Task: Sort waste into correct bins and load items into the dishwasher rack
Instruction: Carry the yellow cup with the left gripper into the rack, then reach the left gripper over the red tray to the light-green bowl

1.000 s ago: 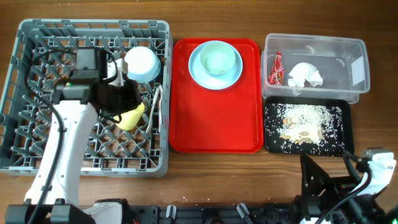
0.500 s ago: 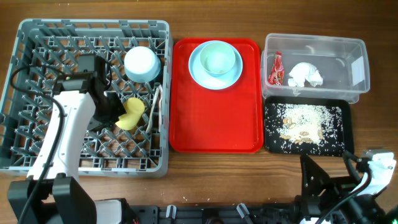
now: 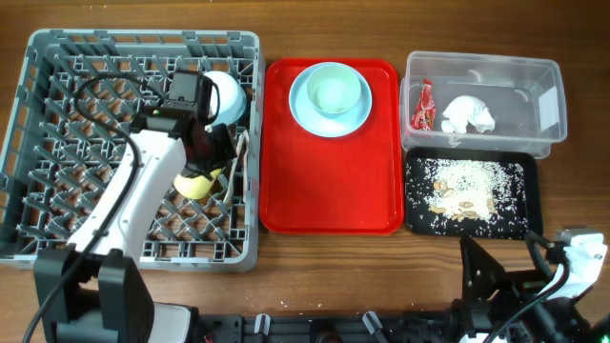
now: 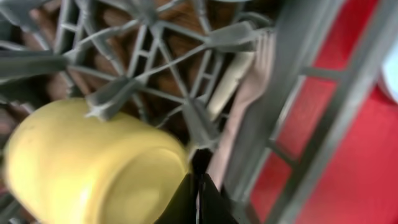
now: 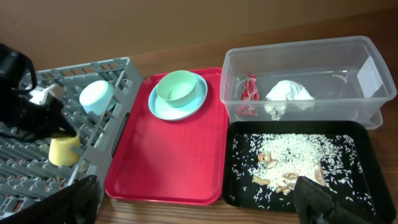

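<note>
Wood table (image 3: 334, 257) carries four things. Grey dishwasher rack (image 3: 143, 38) sits directly under the left gripper (image 3: 208, 160). Red tray (image 3: 324, 181) is just right of the gripper. Clear tub (image 3: 515, 119) and black tray (image 3: 531, 200) are well off to its right, with the tub the farther of the two.

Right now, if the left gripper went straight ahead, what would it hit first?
Probably a grey peg of the dishwasher rack just ahead of the left gripper, then the white cutlery behind it. The yellow-green cup sits off to one side. Depth is blurry.
</note>
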